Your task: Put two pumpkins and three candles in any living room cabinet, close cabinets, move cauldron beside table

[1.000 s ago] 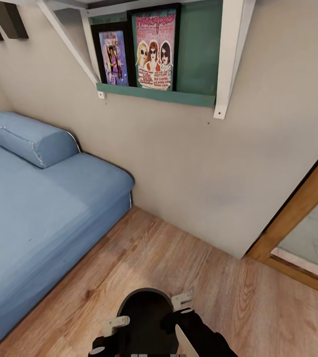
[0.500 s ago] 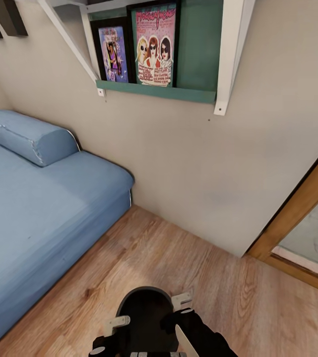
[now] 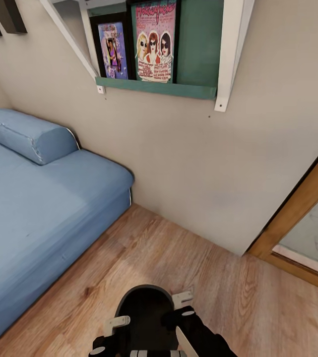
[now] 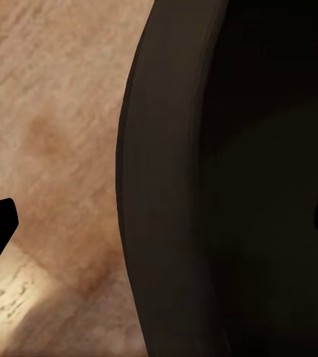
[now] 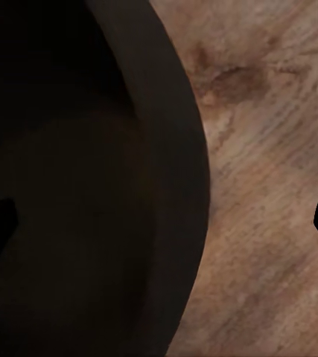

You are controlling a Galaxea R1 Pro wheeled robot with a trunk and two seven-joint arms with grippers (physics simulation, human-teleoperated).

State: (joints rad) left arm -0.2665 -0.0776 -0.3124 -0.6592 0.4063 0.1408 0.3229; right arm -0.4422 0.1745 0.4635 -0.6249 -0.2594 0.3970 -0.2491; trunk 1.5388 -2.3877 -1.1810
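Camera tilted slightly down; cauldron [image 3: 144,317] between tools

We see the cauldron [image 3: 144,317] at the near edge of the head view, directly in front of us, above the wooden floor [image 3: 178,267]. The left gripper [image 3: 110,333] is at its left side and the right gripper [image 3: 183,306] at its right side. In each wrist view the rim [image 4: 166,193] lies between the two jaws, one jaw over the inside and one over the floor. The sofa [image 3: 34,198] stands to the left, with a bolster cushion [image 3: 27,134] on its far end. Behind everything is the wall [image 3: 203,163], and on it, above, a shelf [image 3: 159,88] carries two framed pictures [image 3: 155,42] side by side. A door frame [image 3: 297,208] is at the right.
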